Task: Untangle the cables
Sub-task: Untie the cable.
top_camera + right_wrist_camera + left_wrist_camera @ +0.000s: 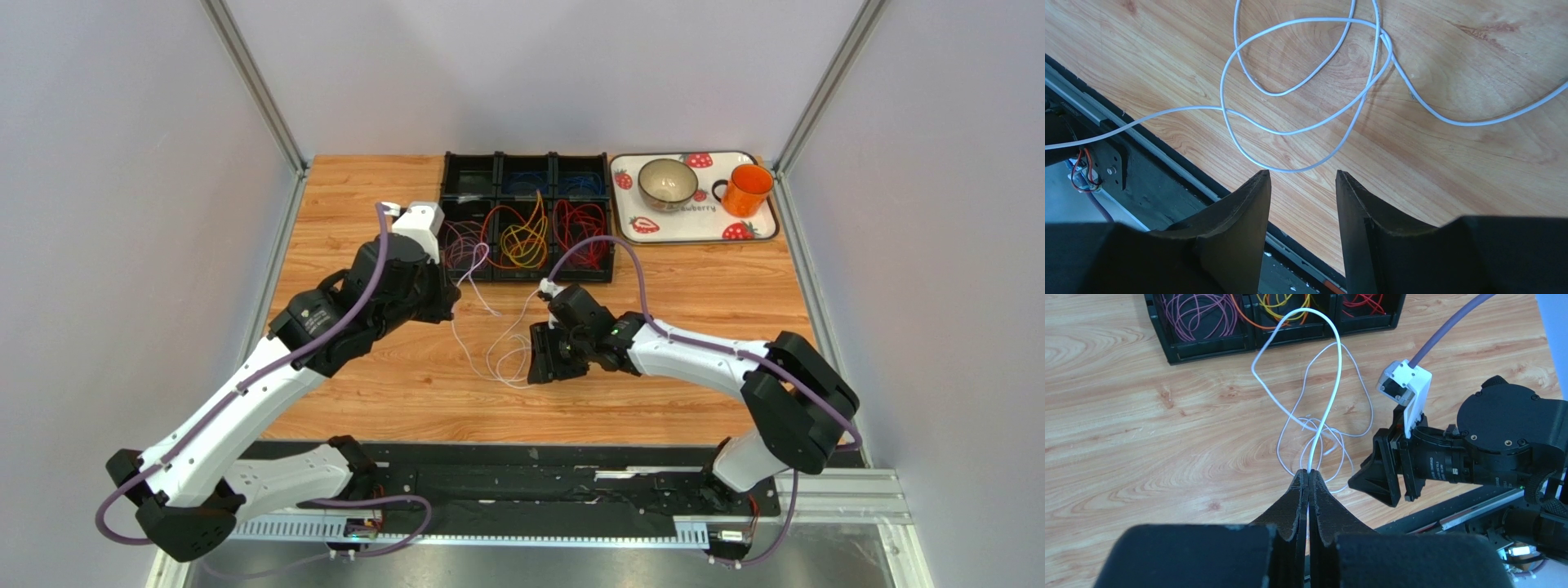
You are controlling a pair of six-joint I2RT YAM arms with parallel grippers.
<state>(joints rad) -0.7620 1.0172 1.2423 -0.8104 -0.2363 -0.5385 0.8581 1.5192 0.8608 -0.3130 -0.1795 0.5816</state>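
Left gripper (pixel 1309 478) pinching white cable (pixel 1340 367), fingers pressing tight together on strand. Cable rising ahead of fingertips in tall loop, rest lying in tangled coils on wooden table (pixel 1137 416) just beyond. Right gripper (pixel 1303 180) hovering over those coils, jaws standing apart, gripping nothing, loops lying just past its fingertips. Farther out, beyond both grippers, black bin (pixel 525 172) holding coloured cables (pixel 521 239): purple, orange, yellow, red, blue, sitting in separate compartments. Right of bin, strawberry tray (pixel 761 227) carrying bowl (pixel 667 184) and orange mug (pixel 746 190).
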